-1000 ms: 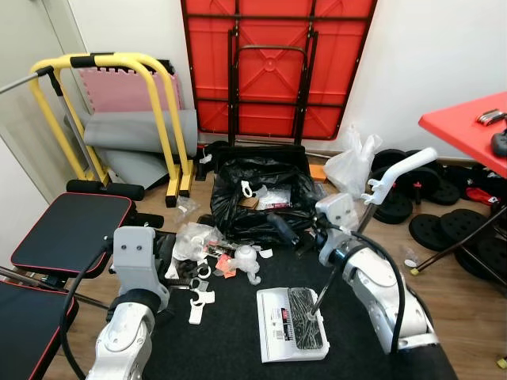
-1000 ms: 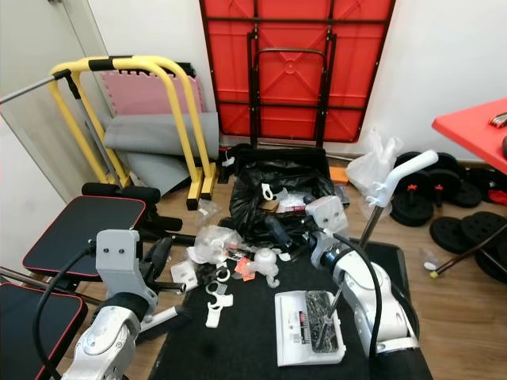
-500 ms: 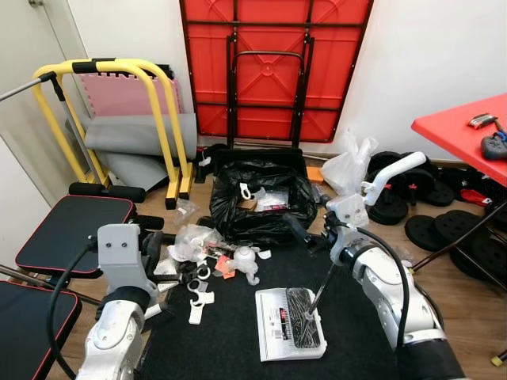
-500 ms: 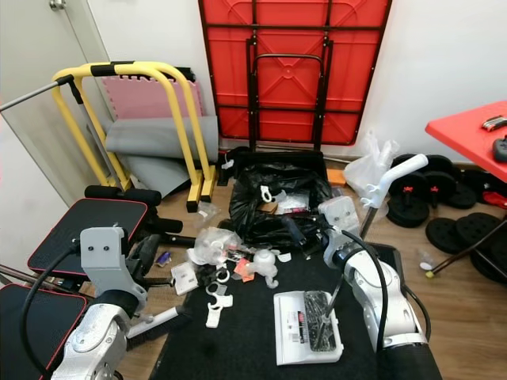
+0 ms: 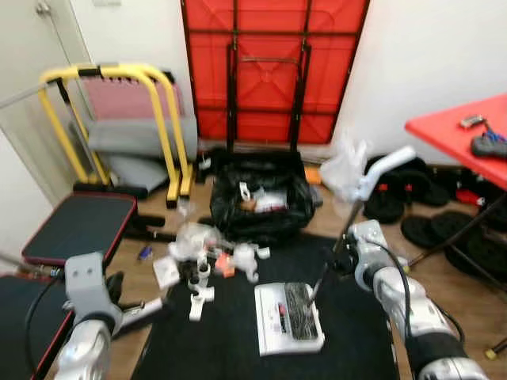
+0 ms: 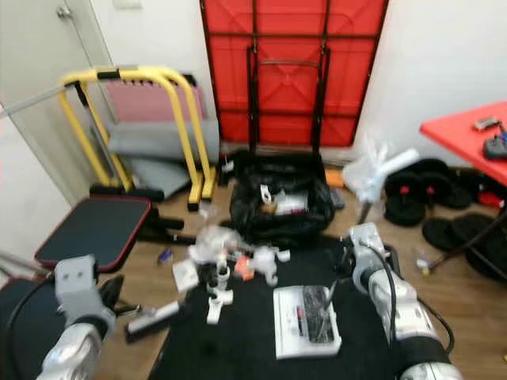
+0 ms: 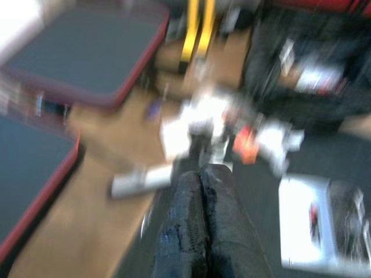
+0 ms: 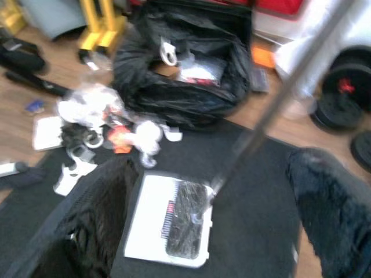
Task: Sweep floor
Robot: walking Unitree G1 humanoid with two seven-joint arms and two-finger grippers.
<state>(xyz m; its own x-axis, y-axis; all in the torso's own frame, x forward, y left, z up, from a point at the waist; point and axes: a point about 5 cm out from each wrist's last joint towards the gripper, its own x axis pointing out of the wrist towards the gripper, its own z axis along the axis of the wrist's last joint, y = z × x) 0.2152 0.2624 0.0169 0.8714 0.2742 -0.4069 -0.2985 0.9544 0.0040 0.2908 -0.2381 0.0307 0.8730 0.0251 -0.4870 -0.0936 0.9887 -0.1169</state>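
Right wrist view: the right gripper [image 8: 203, 220] is spread wide, its two black fingers [image 8: 95, 214] apart with the sweeper's thin pole [image 8: 272, 110] running between them, ungripped. The white sweeper head [image 5: 288, 318] sits on the black mat [image 5: 238, 348], near its middle. Litter [image 5: 207, 257] is heaped at the mat's far left corner, just before the black rubbish bag [image 5: 261, 202]. The left gripper [image 7: 200, 191] is clenched, fingers pressed together and empty, over the mat's left edge.
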